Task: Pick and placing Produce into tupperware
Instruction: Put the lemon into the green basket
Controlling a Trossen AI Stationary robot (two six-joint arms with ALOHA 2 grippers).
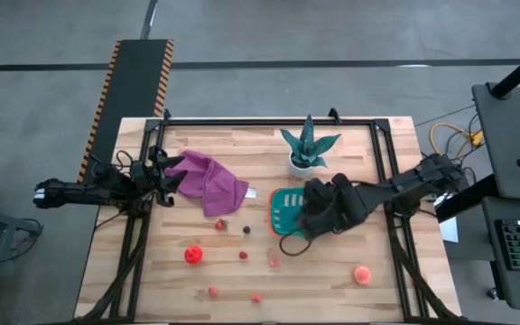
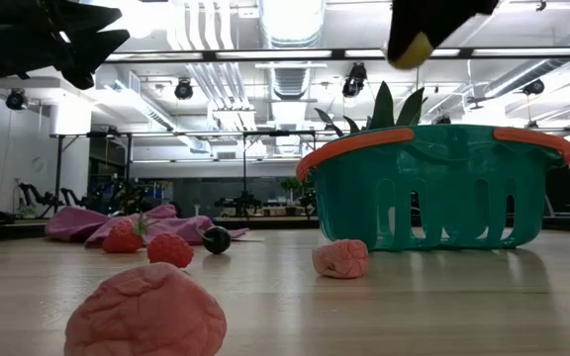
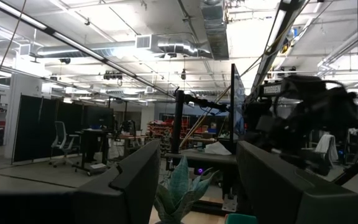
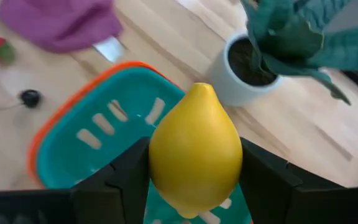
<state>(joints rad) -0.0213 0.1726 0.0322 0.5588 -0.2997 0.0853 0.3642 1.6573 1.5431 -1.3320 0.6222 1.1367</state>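
A yellow lemon (image 4: 194, 149) sits between the fingers of my right gripper (image 4: 194, 180), which hangs over the teal tupperware (image 1: 283, 209) with its orange rim (image 2: 433, 188). In the low view the lemon's yellow tip (image 2: 416, 49) shows above the tub. Other produce lies on the table near the front: a red fruit (image 1: 193, 255), a strawberry (image 1: 220, 224), a dark berry (image 1: 246, 229), a pink piece (image 1: 273, 260) and a peach-orange one (image 1: 362, 275). My left gripper (image 1: 165, 176) waits open at the table's left edge. My right gripper pinches the lemon by its two opposite sides (image 4: 157, 158) between its two fingers. The fingers slant down from the table's right side. The lemon is lifted clear above the tub, with its pointed end (image 4: 202, 88) facing away from the fingers.
A green spiky plant in a white pot (image 1: 307, 152) stands just beyond the tub. A purple cloth (image 1: 210, 181) lies at the far left by the left gripper. A dark frame (image 1: 382, 153) runs round the table's edges. Bare wood lies along the front right.
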